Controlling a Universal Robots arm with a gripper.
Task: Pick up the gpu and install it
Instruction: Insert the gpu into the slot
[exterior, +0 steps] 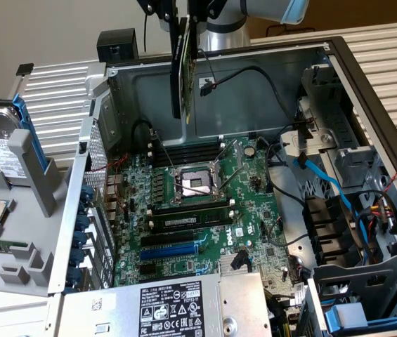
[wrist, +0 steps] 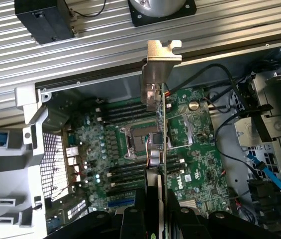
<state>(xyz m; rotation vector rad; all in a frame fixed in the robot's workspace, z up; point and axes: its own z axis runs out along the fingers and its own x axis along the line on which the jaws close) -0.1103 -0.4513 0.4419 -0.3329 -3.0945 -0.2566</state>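
Claw grips flat green gpu card w/ silver bracket, hanging edge-down over big green motherboard. Transport step, prob; you'll need alignment w/ long blue slot.

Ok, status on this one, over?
Tool shut on green circuit card with black fan shroud. Card on edge above large green motherboard, uninstalled. Loose black cable nearby.

The claw clamps the gpu edge-on between its dark fingers, the silver bracket at the end far from the claw. The card hangs above the green motherboard, near its processor socket.
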